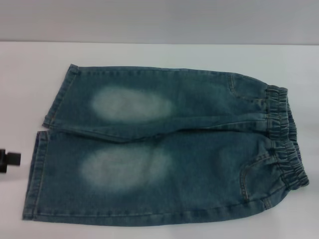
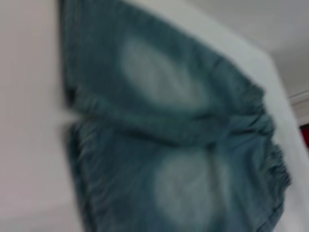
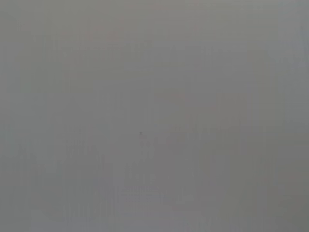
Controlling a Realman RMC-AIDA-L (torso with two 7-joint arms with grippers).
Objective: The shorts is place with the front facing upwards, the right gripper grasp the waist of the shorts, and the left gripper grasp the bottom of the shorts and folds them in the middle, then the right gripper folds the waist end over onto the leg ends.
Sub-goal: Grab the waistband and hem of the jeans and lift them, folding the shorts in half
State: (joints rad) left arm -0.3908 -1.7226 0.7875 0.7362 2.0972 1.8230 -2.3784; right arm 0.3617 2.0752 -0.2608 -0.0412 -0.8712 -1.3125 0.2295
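Note:
The blue-green denim shorts [image 1: 164, 149] lie flat and spread out on the white table [image 1: 149, 55], front up, with pale oval patches on both legs. Their ruffled elastic waist [image 1: 285, 134] is at the right. The two straight leg hems, the bottom of the shorts [image 1: 34, 181], are at the left. A black tip of my left gripper [image 1: 9, 159] pokes in at the left edge, a little left of the hems and not touching them. The left wrist view shows the shorts [image 2: 169, 140] from the hem side. My right gripper is out of view; its wrist view shows only plain grey.
Bare white table surrounds the shorts on the left and far sides. A grey wall [image 1: 159, 20] rises behind the table's far edge. The shorts' near edge runs close to the bottom of the head view.

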